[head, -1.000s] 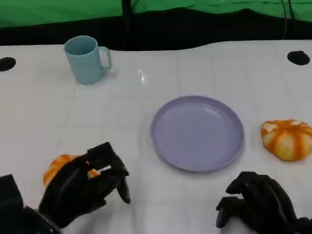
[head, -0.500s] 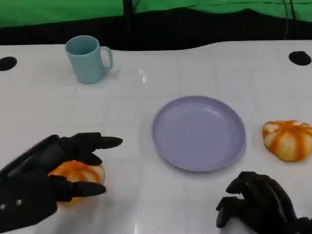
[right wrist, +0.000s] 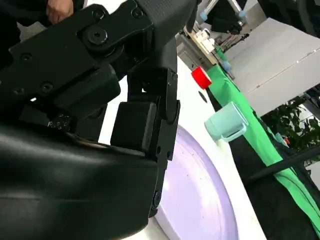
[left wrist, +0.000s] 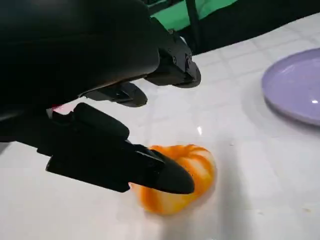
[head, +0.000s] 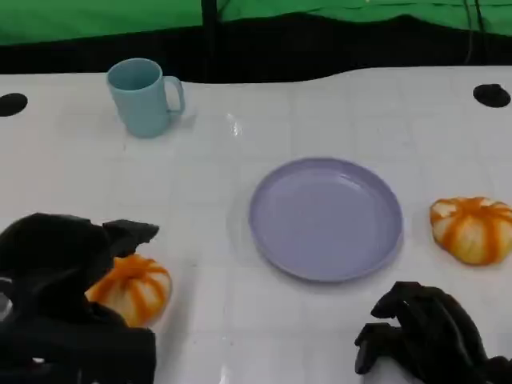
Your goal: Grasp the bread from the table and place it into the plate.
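White tabletop (head: 240,96) before green backdrop (head: 96,16); left hand (head: 60,292) spread around bread (head: 132,286), right hand (head: 424,332) curled, empty

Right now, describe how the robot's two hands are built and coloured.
Both are matte black throughout. The left hand has a smooth rounded shell and blocky fingers that taper to blunt rounded tips. The right hand is equally black; its wrist view shows flat angular plates fixed with round screws above a glossy curved shell.

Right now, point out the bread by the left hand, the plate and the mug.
bread (head: 132,288), head view, striped top.
plate (head: 325,218), head view, bare centre.
mug (head: 142,100), head view, outer wall.
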`<move>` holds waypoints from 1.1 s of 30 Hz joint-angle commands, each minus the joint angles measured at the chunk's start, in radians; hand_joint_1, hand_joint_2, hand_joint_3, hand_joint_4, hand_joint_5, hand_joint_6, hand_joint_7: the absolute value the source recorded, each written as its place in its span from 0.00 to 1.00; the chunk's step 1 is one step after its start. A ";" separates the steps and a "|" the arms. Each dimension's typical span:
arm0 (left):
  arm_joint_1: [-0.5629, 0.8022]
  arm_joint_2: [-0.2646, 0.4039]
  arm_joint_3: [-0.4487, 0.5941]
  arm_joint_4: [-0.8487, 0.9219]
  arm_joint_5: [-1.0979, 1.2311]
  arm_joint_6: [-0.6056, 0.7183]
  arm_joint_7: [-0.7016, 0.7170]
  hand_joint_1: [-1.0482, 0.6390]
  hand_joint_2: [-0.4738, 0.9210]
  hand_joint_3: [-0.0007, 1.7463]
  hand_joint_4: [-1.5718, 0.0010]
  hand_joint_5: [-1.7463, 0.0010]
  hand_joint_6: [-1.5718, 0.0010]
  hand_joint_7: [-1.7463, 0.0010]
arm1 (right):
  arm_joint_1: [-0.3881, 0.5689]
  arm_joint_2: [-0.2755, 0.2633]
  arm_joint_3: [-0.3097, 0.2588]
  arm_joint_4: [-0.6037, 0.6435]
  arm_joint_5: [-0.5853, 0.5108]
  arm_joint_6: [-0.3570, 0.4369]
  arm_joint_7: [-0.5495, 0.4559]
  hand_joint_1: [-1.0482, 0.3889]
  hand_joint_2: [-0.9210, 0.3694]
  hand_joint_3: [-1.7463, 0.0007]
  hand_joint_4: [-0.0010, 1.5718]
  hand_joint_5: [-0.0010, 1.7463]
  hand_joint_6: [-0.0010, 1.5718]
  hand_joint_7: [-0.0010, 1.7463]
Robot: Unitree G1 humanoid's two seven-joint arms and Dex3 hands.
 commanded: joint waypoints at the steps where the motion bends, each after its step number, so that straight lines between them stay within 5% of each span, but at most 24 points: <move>1: -0.005 0.010 -0.008 -0.019 0.023 0.016 0.000 0.18 1.00 0.01 0.76 0.98 0.82 1.00 | 0.006 -0.008 -0.008 -0.003 0.002 -0.008 -0.005 0.01 0.14 1.00 0.99 0.44 1.00 0.22; 5: -0.013 0.010 -0.023 -0.011 0.044 0.025 -0.012 0.18 1.00 0.01 0.76 0.99 0.82 1.00 | 0.006 -0.008 -0.008 -0.004 0.002 -0.008 -0.006 0.01 0.14 1.00 0.99 0.45 1.00 0.22; 11: -0.204 -0.045 -0.228 0.386 0.215 0.040 0.043 0.19 0.94 0.00 0.80 1.00 0.88 1.00 | 0.010 -0.007 -0.008 -0.009 0.004 -0.007 -0.006 0.01 0.14 1.00 0.99 0.44 1.00 0.21; 26: -0.377 -0.121 -0.372 0.897 0.166 0.001 0.281 0.22 0.94 0.00 0.81 1.00 0.88 1.00 | 0.020 -0.012 -0.002 -0.029 0.006 0.006 -0.005 0.01 0.15 1.00 0.99 0.44 1.00 0.22; 29: -0.396 -0.136 -0.377 0.972 0.132 -0.015 0.336 0.29 0.99 0.01 0.70 0.95 0.82 0.98 | 0.022 -0.012 -0.003 -0.029 0.007 0.004 -0.004 0.01 0.14 1.00 0.99 0.44 1.00 0.21; 30: -0.402 -0.138 -0.380 0.989 0.120 -0.023 0.347 0.32 0.99 0.04 0.65 0.79 0.75 0.98 | 0.022 -0.012 -0.003 -0.030 0.006 0.006 -0.005 0.01 0.14 1.00 0.99 0.44 1.00 0.21; 32: -0.416 -0.135 -0.385 1.017 0.093 -0.050 0.348 0.37 1.00 0.07 0.65 0.28 0.59 0.96 | 0.022 -0.014 -0.003 -0.030 0.006 0.005 -0.003 0.01 0.14 1.00 0.99 0.44 1.00 0.21; 33: -0.422 -0.133 -0.389 1.027 0.085 -0.056 0.345 0.38 1.00 0.08 0.64 0.18 0.54 0.96 | 0.022 -0.014 -0.003 -0.029 0.007 0.004 -0.001 0.01 0.14 1.00 0.99 0.44 1.00 0.21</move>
